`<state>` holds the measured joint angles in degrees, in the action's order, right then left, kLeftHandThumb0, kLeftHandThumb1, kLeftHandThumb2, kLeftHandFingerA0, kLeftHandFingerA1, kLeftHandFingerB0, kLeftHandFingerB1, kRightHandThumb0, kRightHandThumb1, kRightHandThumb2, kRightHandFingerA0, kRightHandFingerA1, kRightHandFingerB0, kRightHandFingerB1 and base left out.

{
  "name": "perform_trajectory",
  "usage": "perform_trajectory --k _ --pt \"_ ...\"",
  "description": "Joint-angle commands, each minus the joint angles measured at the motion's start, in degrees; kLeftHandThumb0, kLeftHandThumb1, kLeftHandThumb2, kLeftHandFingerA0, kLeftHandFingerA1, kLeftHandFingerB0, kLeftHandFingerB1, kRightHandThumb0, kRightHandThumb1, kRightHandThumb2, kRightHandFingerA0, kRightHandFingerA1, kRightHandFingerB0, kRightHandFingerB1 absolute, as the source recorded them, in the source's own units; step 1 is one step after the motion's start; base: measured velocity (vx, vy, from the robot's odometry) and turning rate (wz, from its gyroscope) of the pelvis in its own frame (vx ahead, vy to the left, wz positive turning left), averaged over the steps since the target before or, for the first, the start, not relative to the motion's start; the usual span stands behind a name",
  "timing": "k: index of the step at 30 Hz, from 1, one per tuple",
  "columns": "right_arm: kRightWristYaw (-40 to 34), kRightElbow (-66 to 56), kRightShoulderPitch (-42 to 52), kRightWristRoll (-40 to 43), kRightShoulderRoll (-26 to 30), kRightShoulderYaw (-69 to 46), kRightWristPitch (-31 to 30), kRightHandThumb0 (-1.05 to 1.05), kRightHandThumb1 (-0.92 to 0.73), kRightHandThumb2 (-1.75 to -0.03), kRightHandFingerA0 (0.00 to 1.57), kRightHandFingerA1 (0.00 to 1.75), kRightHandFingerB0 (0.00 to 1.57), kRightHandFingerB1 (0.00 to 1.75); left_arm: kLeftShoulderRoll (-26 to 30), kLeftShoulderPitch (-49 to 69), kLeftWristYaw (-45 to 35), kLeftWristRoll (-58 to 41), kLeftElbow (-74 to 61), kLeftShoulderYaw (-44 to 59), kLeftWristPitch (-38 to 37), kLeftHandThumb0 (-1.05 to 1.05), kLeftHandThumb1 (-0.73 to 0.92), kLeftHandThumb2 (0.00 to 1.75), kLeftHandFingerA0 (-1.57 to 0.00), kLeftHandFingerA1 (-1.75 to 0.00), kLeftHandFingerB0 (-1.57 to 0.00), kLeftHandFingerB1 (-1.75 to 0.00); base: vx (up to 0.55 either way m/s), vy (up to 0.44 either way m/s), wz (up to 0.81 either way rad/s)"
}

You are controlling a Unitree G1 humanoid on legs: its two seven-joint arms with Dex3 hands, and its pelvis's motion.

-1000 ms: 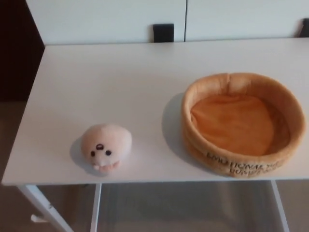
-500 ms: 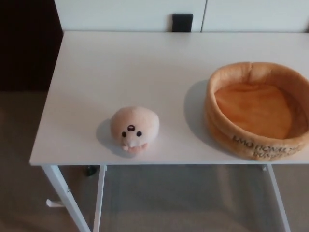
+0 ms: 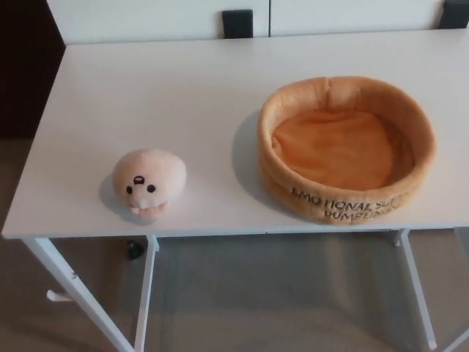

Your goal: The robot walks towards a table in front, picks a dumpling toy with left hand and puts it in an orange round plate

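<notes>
Hidden or cut off: I can't see either of my hands or any part of the arms from the head camera, so I cannot tell whether the fingers are spread, pressed together or pinching anything.
Hard to read: the dark lettering on the near outer wall of the orange round plate (image 3: 346, 150) is blurred; I can make out only some capital letters, in two rows.
Cropped edges: the right end of the surface (image 3: 183, 95) runs out of the picture, and the dark block (image 3: 237, 23) behind the far edge in the top right corner is cut by the border.
Surface: a plain white tabletop on white legs (image 3: 73, 282), the near edge running across the lower part of my view.
Room: white cabinet fronts (image 3: 146, 16) behind the far edge, a dark area (image 3: 26, 70) at the left, grey-brown floor (image 3: 278, 301) below. A small dark thing (image 3: 135, 250) sits on the floor under the near left of the surface; I can't tell what it is.
Dumpling toy (image 3: 149, 180): near the front left edge of the surface, resting on it, its small black eyes and mouth turned towards me. It's a pale peach plush, rounded.
Plate: a soft plush ring with raised walls and a sunken orange floor, standing on the right half of the surface, nothing inside it.
Toy to plate: well apart, with bare white surface between them.
Hands on the toy: nothing touches it.
</notes>
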<state>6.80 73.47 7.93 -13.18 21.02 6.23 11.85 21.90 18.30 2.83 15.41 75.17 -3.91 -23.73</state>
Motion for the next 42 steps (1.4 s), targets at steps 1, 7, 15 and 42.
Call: perform_trajectory --k 1,7,15,42 --pt "0.3 -0.2 -0.5 -0.2 0.1 0.1 -0.7 -0.40 -0.72 -0.63 0.65 0.45 0.32 0.31 1.0 -0.2 -0.3 -0.6 0.0 0.6 -0.3 -0.29 0.62 0.58 -0.66 -0.70 -0.30 -0.31 -0.07 0.146 -0.01" --pt "0.6 0.2 -0.7 -0.1 0.0 0.1 -1.0 -0.40 -0.72 -0.61 0.66 0.44 0.32 0.31 1.0 -0.3 -0.5 -0.5 0.2 0.6 0.2 -0.29 0.59 0.58 -0.63 -0.65 -0.30 -0.32 -0.05 0.185 -0.02" --pt "1.2 -0.1 -0.4 0.1 0.1 0.0 -0.7 -0.47 -0.61 -0.84 0.58 0.56 0.30 0.44 1.0 0.0 1.1 0.5 0.2 -0.4 0.2 -0.31 0.62 0.59 -0.63 -0.59 -0.31 -0.32 -0.01 0.005 0.04" --pt "1.8 0.0 -1.8 -1.0 0.1 0.9 -1.4 -0.40 -0.73 -0.62 0.63 0.44 0.31 0.31 10.0 19.5 -8.4 -25.1 -70.0 28.2 -13.5 -0.43 0.47 0.58 -0.08 -0.29 -0.09 -0.23 0.00 -0.003 0.00"
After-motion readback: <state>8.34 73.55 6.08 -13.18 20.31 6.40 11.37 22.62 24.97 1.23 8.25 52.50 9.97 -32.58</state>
